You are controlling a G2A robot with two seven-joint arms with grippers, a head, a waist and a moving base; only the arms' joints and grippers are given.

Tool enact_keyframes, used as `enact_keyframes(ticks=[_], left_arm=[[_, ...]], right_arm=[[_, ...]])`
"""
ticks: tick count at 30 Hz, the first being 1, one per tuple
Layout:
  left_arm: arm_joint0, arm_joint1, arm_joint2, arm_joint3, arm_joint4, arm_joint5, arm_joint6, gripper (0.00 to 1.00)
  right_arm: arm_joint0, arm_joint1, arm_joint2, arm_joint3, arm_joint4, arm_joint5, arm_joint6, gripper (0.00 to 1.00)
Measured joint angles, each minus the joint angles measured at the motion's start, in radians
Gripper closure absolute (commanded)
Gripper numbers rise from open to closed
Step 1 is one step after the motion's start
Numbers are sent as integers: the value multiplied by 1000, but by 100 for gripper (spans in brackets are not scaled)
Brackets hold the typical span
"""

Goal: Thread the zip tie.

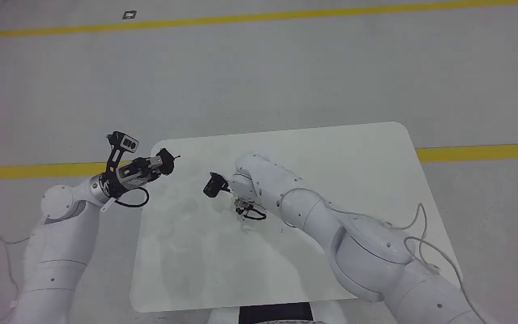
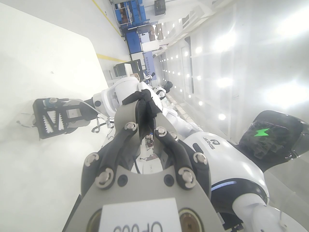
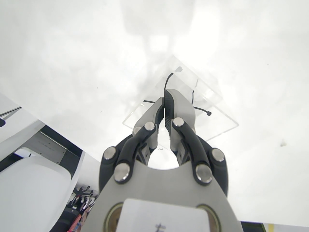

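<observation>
right wrist view: the right gripper has its fingers pressed together on a thin black tie. the tie comes out from between the fingertips and curves away to its small square head, which sits over a clear plate. i cannot tell whether the head touches the plate or hangs just above it. the plate lies flat on the white table, right under the gripper's tips. a second tie lies on the plate just beside the gripper, its head near one plate edge. another short black strand shows on the other side of the fingers. i cannot tell which tie it belongs to.

left wrist view: the left gripper has its fingers closed tight, tip against tip, with black material bunched around the tips. i cannot tell whether anything is held between them. beyond it, farther off, the right arm's gripper sits low over the table, with the faint outline of the plate at its tips.

top view: the left gripper hangs by the table's far left corner, pointing across toward the right arm, and a thin dark sliver sticks out at its tip. the right arm reaches in from the near right side to the left half of the table. the two grippers are near each other but apart.
</observation>
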Motion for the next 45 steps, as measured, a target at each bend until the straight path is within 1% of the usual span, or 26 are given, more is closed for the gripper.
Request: enact_keyframes(ticks=[5,11,15,20,25,28,32,34,38,40,41,45], left_arm=[[0,0,0,0,0,0,0,100],[0,0,0,0,0,0,0,100],[0,0,0,0,0,0,0,100],[0,0,0,0,0,0,0,100],[0,0,0,0,0,0,0,100],[0,0,0,0,0,0,0,100],[0,0,0,0,0,0,0,100],[0,0,0,0,0,0,0,100],[0,0,0,0,0,0,0,100],[0,0,0,0,0,0,0,100],[0,0,0,0,0,0,0,100],[0,0,0,0,0,0,0,100]], right_arm=[[6,10,18,-38,-3,14,38,100],[3,36,48,-102,-7,29,103,100],[-7,62,73,-164,-16,39,149,100],[-30,96,107,-237,-33,57,175,100],[-62,142,173,-331,-31,64,194,100],[-89,175,226,-397,-26,65,203,100],[-147,223,323,-497,-18,97,177,100],[-192,249,384,-560,-13,122,147,100],[-294,294,493,-686,-3,128,105,100],[-330,308,531,-725,7,120,94,100],[-337,311,540,-733,9,118,91,100],[-337,311,540,-732,10,117,92,100]])
